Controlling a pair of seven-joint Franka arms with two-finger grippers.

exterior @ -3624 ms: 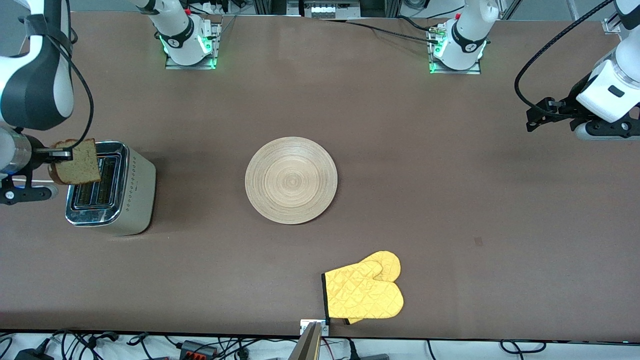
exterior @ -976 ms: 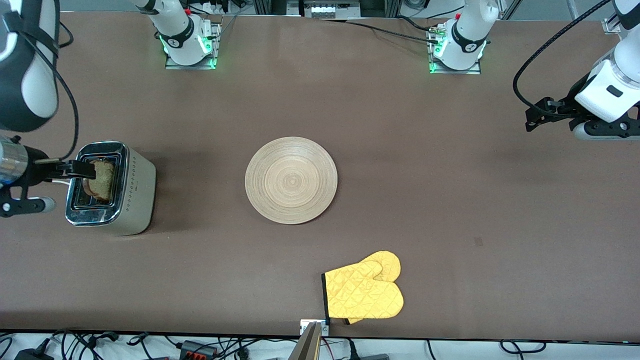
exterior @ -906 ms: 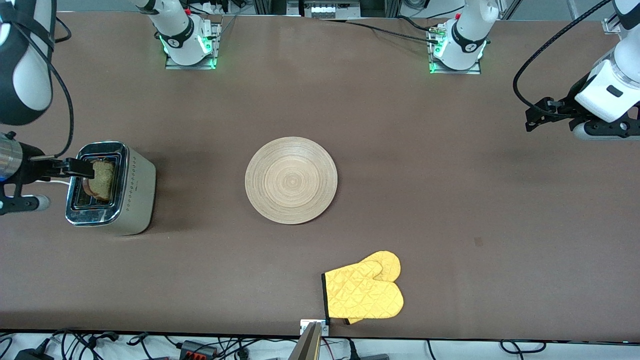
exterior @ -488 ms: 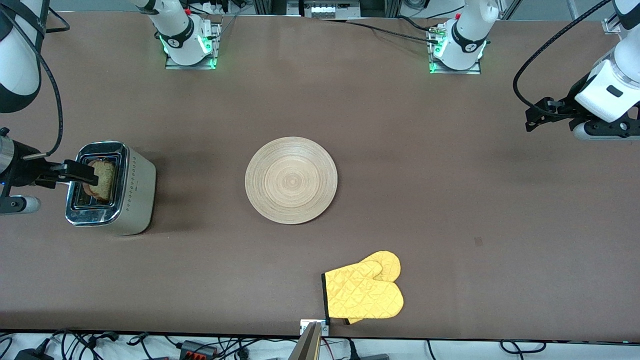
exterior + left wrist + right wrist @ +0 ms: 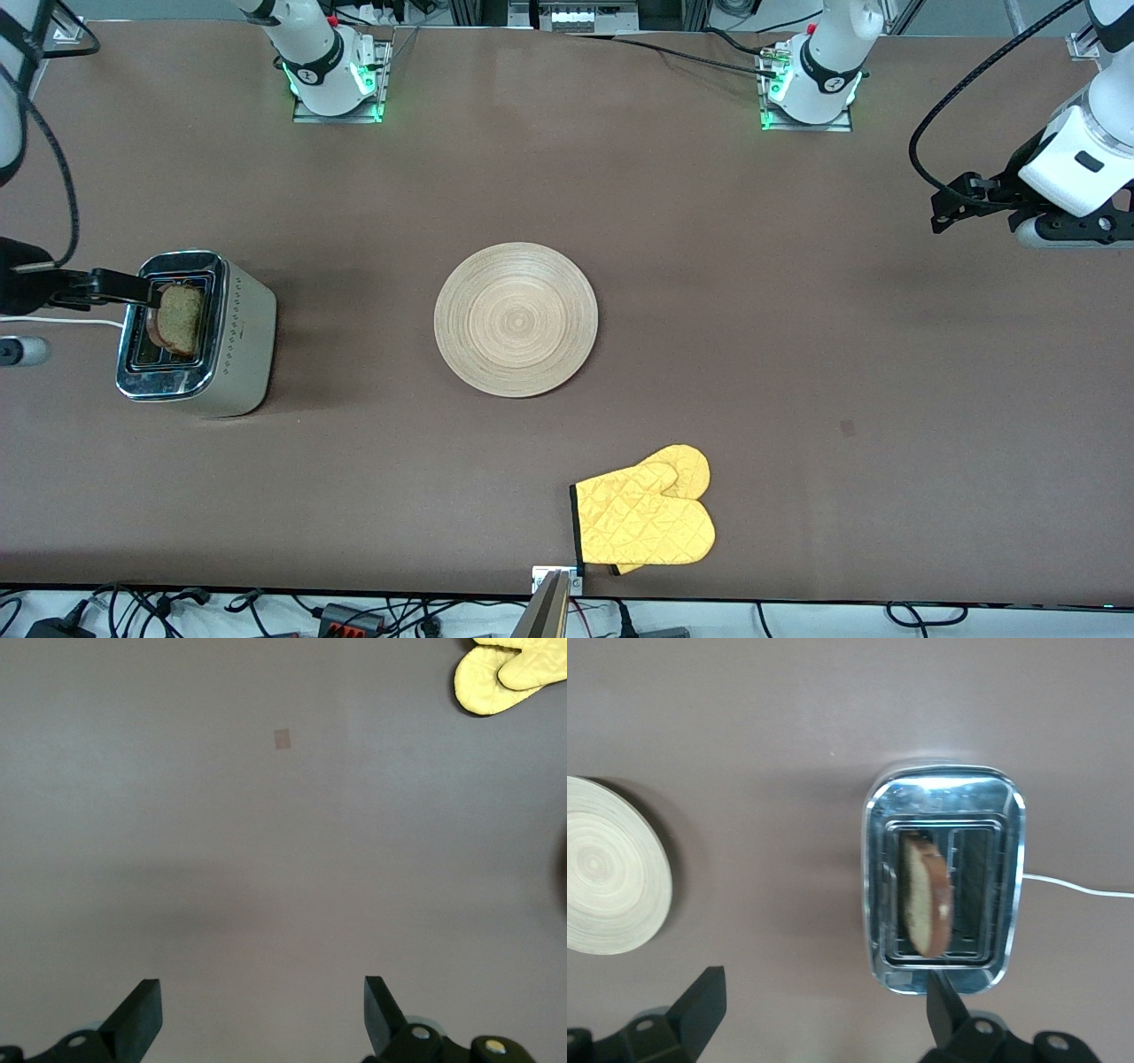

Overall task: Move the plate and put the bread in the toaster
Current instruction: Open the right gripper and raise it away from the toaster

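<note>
I see the bread [image 5: 181,320] standing in the toaster [image 5: 197,335]; right tool [image 5: 819,1014] above it and left tool [image 5: 261,1019] over bare tabletop [image 5: 797,354], both spread empty.

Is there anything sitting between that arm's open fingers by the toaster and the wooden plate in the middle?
Nothing visible. The right gripper, fingers open, hovers over the toaster, where the bread sits in a slot. Only bare table lies between toaster and plate; the oven mitt lies nearer the camera.

no text or label can be read anywhere.
</note>
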